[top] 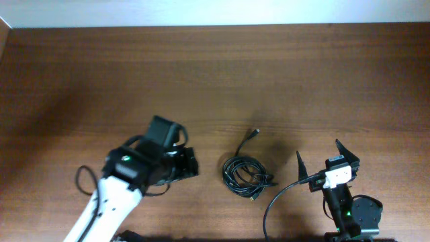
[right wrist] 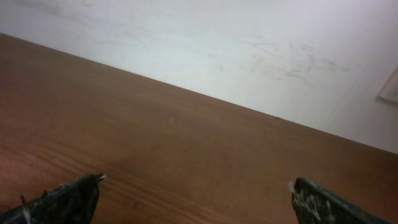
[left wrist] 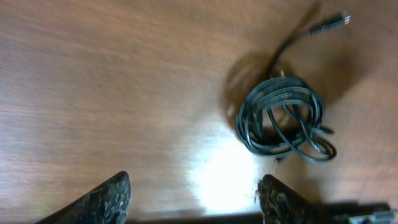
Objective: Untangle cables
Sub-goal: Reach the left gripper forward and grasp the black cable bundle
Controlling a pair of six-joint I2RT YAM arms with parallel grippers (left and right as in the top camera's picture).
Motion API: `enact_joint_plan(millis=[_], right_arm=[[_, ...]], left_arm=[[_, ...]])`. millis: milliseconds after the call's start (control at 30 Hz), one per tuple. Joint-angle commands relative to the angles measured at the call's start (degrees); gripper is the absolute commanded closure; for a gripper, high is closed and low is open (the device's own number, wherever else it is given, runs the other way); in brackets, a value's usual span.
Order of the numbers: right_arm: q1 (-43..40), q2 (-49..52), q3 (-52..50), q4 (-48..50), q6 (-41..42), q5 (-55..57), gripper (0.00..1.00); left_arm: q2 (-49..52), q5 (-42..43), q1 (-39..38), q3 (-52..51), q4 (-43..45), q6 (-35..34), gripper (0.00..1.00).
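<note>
The cables [top: 246, 175] lie knotted in one black coil on the wooden table, with one loose end and its plug [top: 254, 132] running up and to the right. In the left wrist view the coil [left wrist: 283, 118] lies ahead and to the right of my fingers. My left gripper [top: 190, 163] is open and empty, just left of the coil, apart from it; its fingertips [left wrist: 193, 186] show at the bottom of its own view. My right gripper [top: 318, 154] is open and empty, to the right of the coil. Its own view [right wrist: 194, 186] shows only bare table and wall.
The wooden table [top: 215, 74] ends at a white wall along the far edge. A thick black arm cable [top: 282, 198] loops near the right arm's base, close to the coil's right side.
</note>
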Motion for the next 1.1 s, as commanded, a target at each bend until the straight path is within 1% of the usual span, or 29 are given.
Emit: enact_joint_plan(millis=[0, 100, 133, 167, 267, 300, 400, 433, 467, 533, 567, 633, 667, 700, 733, 767, 800, 833, 867, 967, 1067], right_arm=[[0.35, -0.31, -0.28, -0.39, 0.24, 0.02, 0.02], [0.35, -0.31, -0.28, -0.39, 0.24, 0.02, 0.01], [0.35, -0.31, -0.28, -0.39, 0.24, 0.02, 0.02], [0.35, -0.31, -0.28, -0.39, 0.24, 0.02, 0.01], [0.35, -0.31, -0.26, -0.39, 0.24, 0.02, 0.02], [0.35, -0.31, -0.28, -0.39, 0.22, 0.02, 0.02], [0.35, -0.31, -0.28, -0.39, 0.24, 0.02, 0.01], [0.35, -0.31, -0.28, -0.39, 0.24, 0.02, 0.02], [0.35, -0.31, -0.28, -0.39, 0.24, 0.02, 0.02], [0.35, -0.31, -0.28, -0.39, 0.22, 0.02, 0.02], [0.35, -0.31, -0.28, -0.39, 0.24, 0.02, 0.02], [0.35, -0.31, -0.28, -0.39, 0.24, 0.02, 0.01], [0.35, -0.31, -0.28, -0.39, 0.24, 0.02, 0.01], [0.35, -0.31, -0.28, -0.39, 0.24, 0.02, 0.01], [0.35, -0.31, -0.28, -0.39, 0.24, 0.02, 0.02], [0.35, -0.31, -0.28, -0.39, 0.24, 0.02, 0.02], [0.35, -0.31, -0.28, -0.39, 0.24, 0.02, 0.02], [0.35, -0.31, -0.28, -0.39, 0.24, 0.02, 0.02], [0.35, -0.31, -0.28, -0.42, 0.24, 0.02, 0.02], [0.35, -0.31, -0.28, -0.39, 0.24, 0.02, 0.01], [0.35, -0.31, -0.28, -0.39, 0.24, 0.02, 0.02]], left_arm=[[6.29, -3.85, -8.68, 1.11, 5.95, -7.28, 0.19], [11.98, -5.27, -14.32, 1.11, 13.49, -7.45, 0.18], [13.62, -6.43, -15.82, 1.11, 14.8, -7.48, 0.18], [15.65, -8.0, -17.49, 1.11, 15.82, -7.45, 0.14], [20.02, -10.73, -20.33, 1.11, 18.34, -7.43, 0.15], [21.73, -12.52, -21.27, 1.11, 18.82, -7.43, 0.16], [26.1, -17.64, -23.21, 1.11, 19.15, -7.41, 0.3], [27.1, -17.99, -23.58, 1.11, 19.47, -6.49, 0.33], [28.65, -17.94, -24.22, 1.11, 20.61, -2.69, 0.33], [31.58, -17.94, -25.33, 1.11, 24.11, 4.85, 0.27], [32.59, -17.94, -25.59, 1.11, 25.62, 7.39, 0.25], [35.08, -17.99, -25.68, 1.11, 29.2, 10.43, 0.23], [35.98, -17.97, -25.68, 1.11, 30.42, 10.43, 0.25], [37.09, -17.97, -25.68, 1.11, 31.71, 10.4, 0.39], [38.71, -17.97, -25.68, 1.11, 32.79, 10.38, 0.61], [39.89, -17.97, -25.68, 1.11, 33.0, 10.1, 0.72], [40.72, -17.94, -25.68, 1.11, 33.0, 9.35, 0.77], [41.53, -17.94, -25.68, 1.11, 32.98, 7.67, 0.87], [42.05, -17.99, -25.62, 1.11, 32.98, 5.99, 1.0], [40.7, -17.99, -24.0, 1.55, 32.3, 5.55, 1.0], [36.92, -17.99, -18.53, 1.62, 29.18, 2.71, 1.0]])
